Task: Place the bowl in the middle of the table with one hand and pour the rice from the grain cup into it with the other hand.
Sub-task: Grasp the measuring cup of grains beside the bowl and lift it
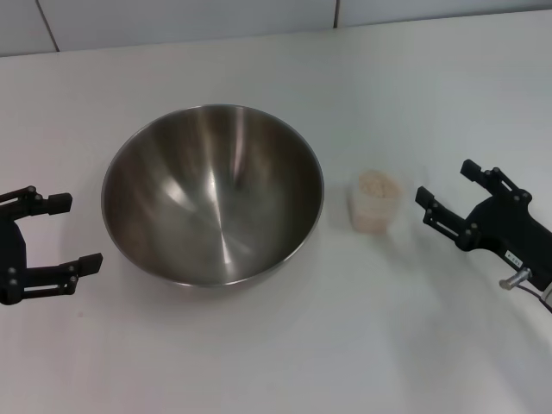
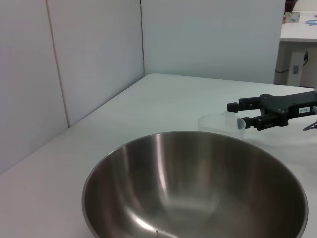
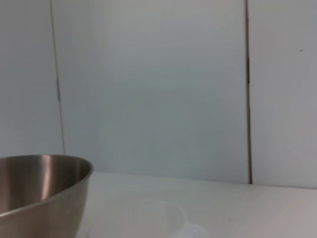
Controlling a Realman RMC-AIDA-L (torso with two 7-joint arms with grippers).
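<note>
bowl (image 1: 213, 195) sits mid-table (image 1: 276, 345), empty. grain cup (image 1: 375, 202) with rice (image 1: 378, 185) stands upright between bowl and right hand (image 1: 444, 197), fingers apart, nearer. left hand (image 1: 65, 233) spread, beside bowl.

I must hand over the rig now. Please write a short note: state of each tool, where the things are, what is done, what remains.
Left tool: open, empty, beside the bowl on its left, not touching.
Right tool: open, empty, just right of the grain cup, not gripping it.
Bowl: upright and empty, near the middle of the table.
Grain cup: upright, right of the bowl, apart from it, rice inside.
Done: bowl looks placed.
Left: grasp the cup, pour the rice into the bowl.
</note>
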